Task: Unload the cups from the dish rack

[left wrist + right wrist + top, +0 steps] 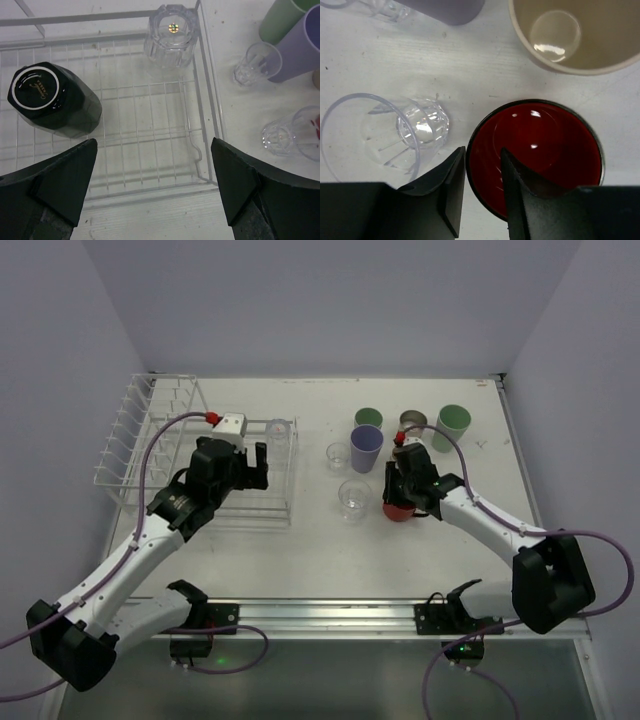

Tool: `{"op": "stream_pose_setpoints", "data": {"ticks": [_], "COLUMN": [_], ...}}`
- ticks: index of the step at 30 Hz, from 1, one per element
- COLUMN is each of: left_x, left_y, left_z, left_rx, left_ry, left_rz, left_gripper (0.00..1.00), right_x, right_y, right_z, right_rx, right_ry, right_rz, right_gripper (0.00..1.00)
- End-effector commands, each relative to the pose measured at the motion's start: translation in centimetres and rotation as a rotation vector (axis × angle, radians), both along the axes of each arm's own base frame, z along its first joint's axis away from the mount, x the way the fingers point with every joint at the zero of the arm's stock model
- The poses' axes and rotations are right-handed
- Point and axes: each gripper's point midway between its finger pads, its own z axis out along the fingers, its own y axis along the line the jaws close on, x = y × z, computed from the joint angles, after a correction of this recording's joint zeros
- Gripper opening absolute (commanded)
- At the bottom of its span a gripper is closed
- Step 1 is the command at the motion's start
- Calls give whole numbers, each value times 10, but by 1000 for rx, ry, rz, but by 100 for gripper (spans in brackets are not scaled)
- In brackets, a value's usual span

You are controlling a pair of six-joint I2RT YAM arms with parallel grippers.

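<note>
The white table point(300, 570) was scuffed and sat boxed in by plain pale lavender walls point(330, 300), with the wire dish rack point(150, 480) at its left end. The left gripper point(153, 142) hung over the rack's low basket with its jaws spread wide and nothing between them. 2 cups were in that basket beyond its fingertips: a black cup point(52, 100) to the left, bottom up and leaning, and a clear glass point(172, 35) inverted in the far right corner. The right gripper point(482, 150) straddled the near rim of a red cup point(540, 145) standing on the table, 1 finger outside and 1 inside, jaws narrowly apart with red showing between them. A clear tumbler point(385, 135) stood just left of it, and a beige cup point(570, 35) and a lavender cup point(445, 10) beyond.
</note>
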Motion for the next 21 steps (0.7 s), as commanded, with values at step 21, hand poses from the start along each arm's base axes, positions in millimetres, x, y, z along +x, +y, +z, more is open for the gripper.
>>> {"op": "stream_pose_setpoints", "data": {"ticks": [21], "left_x": [141], "left_y": [-31], "left_z": [12], "left_rx": [-113], "left_ry": [-78], "left_rz": [225], "left_gripper": [85], "right_x": [5], "right_y": [21], "right_z": [91], "right_rx": [250], "right_ry": [-365], "right_rz": [59], "right_gripper": [50]}}
